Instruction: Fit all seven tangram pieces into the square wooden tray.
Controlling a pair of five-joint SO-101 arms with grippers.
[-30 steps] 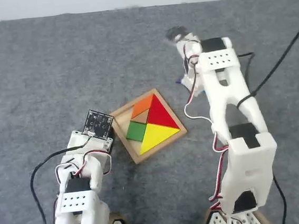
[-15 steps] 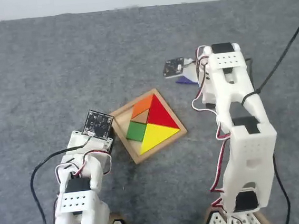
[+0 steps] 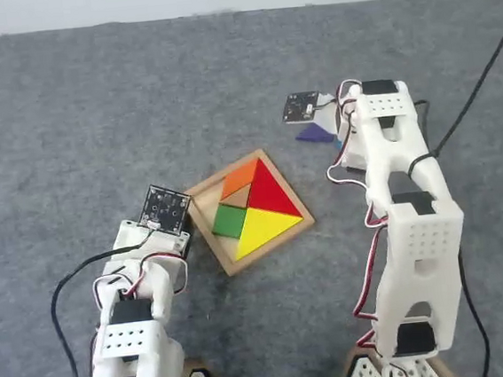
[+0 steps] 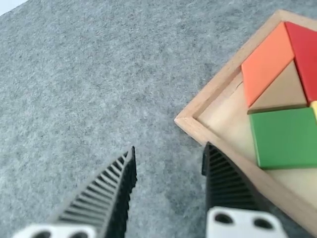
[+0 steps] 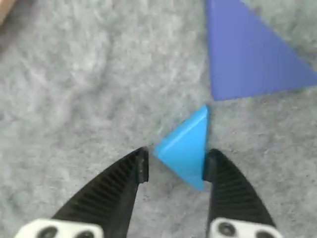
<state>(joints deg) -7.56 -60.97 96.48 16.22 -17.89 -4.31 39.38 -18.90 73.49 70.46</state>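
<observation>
The square wooden tray (image 3: 232,263) lies mid-table and holds orange, tan, red (image 3: 270,191), green and yellow (image 3: 263,229) pieces. A purple triangle (image 3: 316,132) lies on the felt beyond it, under the right arm's wrist (image 3: 378,114). In the right wrist view my right gripper (image 5: 177,154) is open and straddles a small light-blue triangle (image 5: 185,146), which touches one finger; the purple triangle (image 5: 247,59) lies just past it. My left gripper (image 4: 169,151) hangs open over the felt at the tray's corner (image 4: 185,121), with nothing between its fingers.
Grey felt covers the whole table. A black cable (image 3: 470,100) trails off to the right of the right arm. The left arm (image 3: 144,279) stands at the tray's near-left side.
The right arm has drawn back from the far side and lowered its wrist over the purple and light-blue triangles. The left arm and the tray have not moved.
</observation>
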